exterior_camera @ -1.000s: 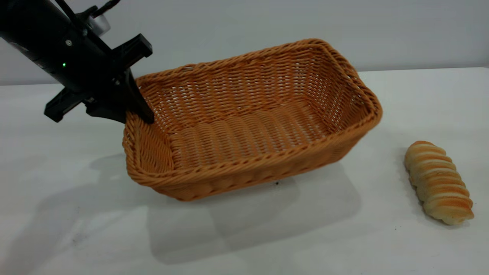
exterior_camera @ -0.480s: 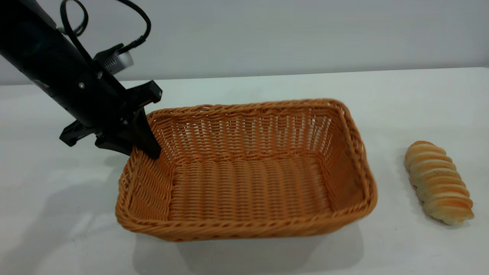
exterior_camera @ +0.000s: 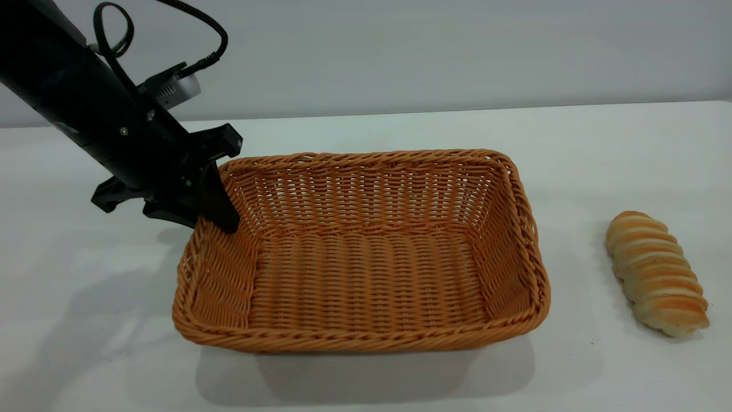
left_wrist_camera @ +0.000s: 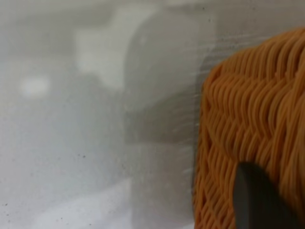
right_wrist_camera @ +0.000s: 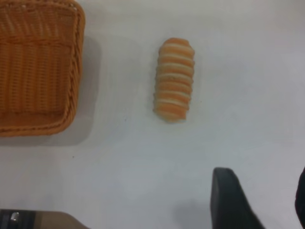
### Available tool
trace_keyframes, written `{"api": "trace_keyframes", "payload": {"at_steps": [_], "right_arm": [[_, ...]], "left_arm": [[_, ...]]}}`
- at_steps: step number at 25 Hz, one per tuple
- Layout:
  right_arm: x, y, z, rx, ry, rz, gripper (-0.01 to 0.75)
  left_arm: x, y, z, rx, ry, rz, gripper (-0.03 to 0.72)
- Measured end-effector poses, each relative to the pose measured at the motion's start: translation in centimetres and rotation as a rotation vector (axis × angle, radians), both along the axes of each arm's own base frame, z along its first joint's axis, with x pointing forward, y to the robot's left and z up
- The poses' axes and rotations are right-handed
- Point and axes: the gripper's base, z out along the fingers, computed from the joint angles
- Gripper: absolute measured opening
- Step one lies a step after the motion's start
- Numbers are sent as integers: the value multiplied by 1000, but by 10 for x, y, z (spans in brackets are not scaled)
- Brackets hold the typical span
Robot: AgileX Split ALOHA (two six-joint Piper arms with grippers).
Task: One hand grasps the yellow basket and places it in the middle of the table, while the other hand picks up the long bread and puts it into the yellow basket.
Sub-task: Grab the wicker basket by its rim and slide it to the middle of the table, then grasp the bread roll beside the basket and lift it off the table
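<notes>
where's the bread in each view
Exterior: the bread lies on the table, right of the basket.
Left wrist: not in view; only a basket corner.
Right wrist: the bread sits mid-picture, apart from the basket.
Shared landmark: the basket.

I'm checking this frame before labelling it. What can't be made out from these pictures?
- Left gripper, exterior view: one finger sits inside the yellow basket at its rim; the outer finger is hidden behind the wall.
- Left wrist view: blurred; only the basket's weave and one dark finger show.
- Right gripper, right wrist view: fingers cut off by the edge, above the table short of the long bread. It is outside the exterior view.
</notes>
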Motion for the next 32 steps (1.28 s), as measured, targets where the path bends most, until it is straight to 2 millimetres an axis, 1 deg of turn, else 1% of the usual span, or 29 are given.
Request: {"api": "trace_keyframes", "payload": {"at_steps": [2,7,9,11,13,16,19,23,27,32], "right_arm": [[0,0,0,2,0,-2,376],[1,0,1,7,-9,-4,376],[3,1,1,10,-23,-2,379],[9,2,1,8,-26,0,395],[18,3,-1,-8,-26,3,428],[36,5,-6,-51,-8,3,503],[60,9,-16,-83,28,2,570],[93,15,-34,-96,76,-15,601],[127,24,-65,-101,159,-19,594],[163,34,-113,-118,277,0,586]], "left_arm": [[0,-1,1,-5,0,-5,227],[-1,-2,1,-13,6,-24,462],[-1,-2,1,-16,10,-27,537],[-1,-2,1,-18,13,-29,591],[-1,-2,2,-17,10,-34,607],[-1,-2,12,-8,-29,-68,607],[-1,-2,33,9,-106,-118,594],[-3,0,67,34,-220,-158,586],[-7,1,95,32,-298,-162,584],[-14,1,122,20,-359,-170,584]]}}
